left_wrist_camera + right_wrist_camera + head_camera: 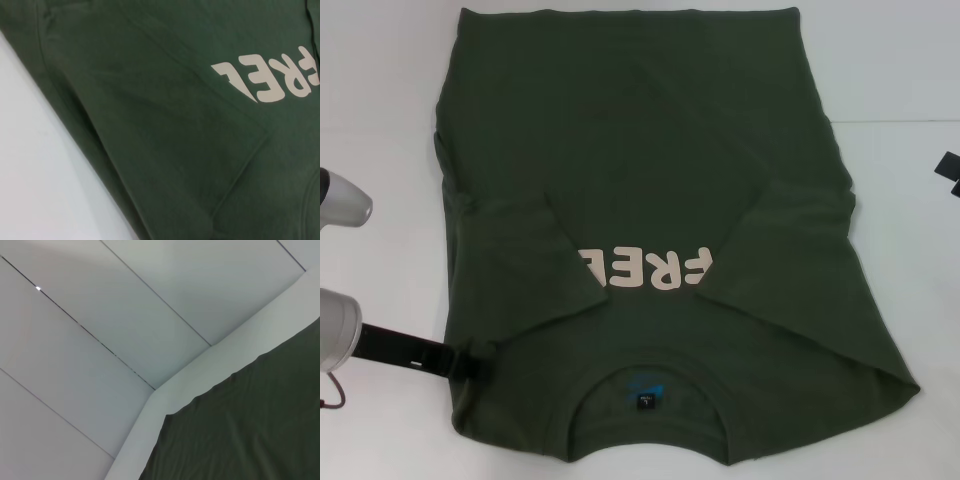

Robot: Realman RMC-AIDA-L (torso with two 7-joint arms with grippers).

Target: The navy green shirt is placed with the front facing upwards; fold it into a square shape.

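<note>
Nearest me, the dark olive-green cotton T-shirt (650, 200) lies flat on the white table (380, 130), collar closest, both sleeves folded inward. Left gripper (470, 358) is closing on its left edge; bare tabletop flanks both sides.

A plain white table (900, 180) is seen carrying everything. The navy green shirt (650, 160) is spread flat right on it, collar at the near edge, both sleeves folded in over the lettering (only "FREE" is left showing). Its near-left corner is reached by the left gripper (470, 358), finger state not visible.
</note>
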